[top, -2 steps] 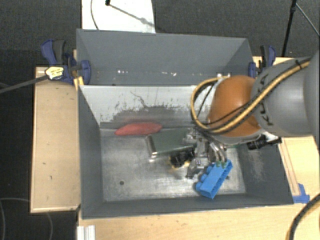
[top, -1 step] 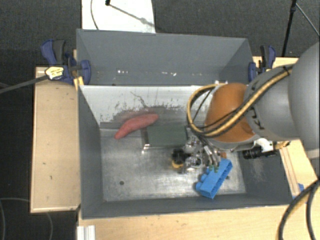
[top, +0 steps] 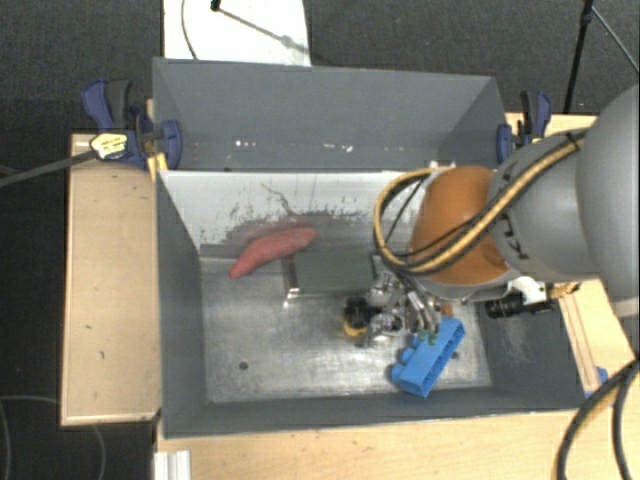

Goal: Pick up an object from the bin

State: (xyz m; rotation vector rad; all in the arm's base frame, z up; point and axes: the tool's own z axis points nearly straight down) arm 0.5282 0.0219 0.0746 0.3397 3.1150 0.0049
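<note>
Blue toothed plastic block [top: 428, 360] is seen at the near wall of the grey metal bin [top: 182, 308], right of centre | gripper [top: 393, 318] is held low just behind it, beside a small black-and-yellow object [top: 354, 316]; its grasp cannot be told | dark green flat rectangle [top: 330, 271] is seen behind | pink elongated piece [top: 272, 249] is seen farthest, left.

We'd call this a robotics lab or test cell rather than a home or shop. Evidence: industrial arm [top: 590, 208] w/ orange wrist cover [top: 455, 223] & yellow-black cables [top: 440, 256] looped round it, reaching into a grey sheet-metal bin [top: 185, 298] w/ a scuffed, scratched floor. The setup sits over dark carpet-type flooring [top: 60, 48], w/ a loose cable [top: 40, 168] trailing across it at left. Bin contents look like mismatched test props, e.g. a pink sausage-shaped piece [top: 272, 250] & a blue plastic block [top: 428, 358].
</note>
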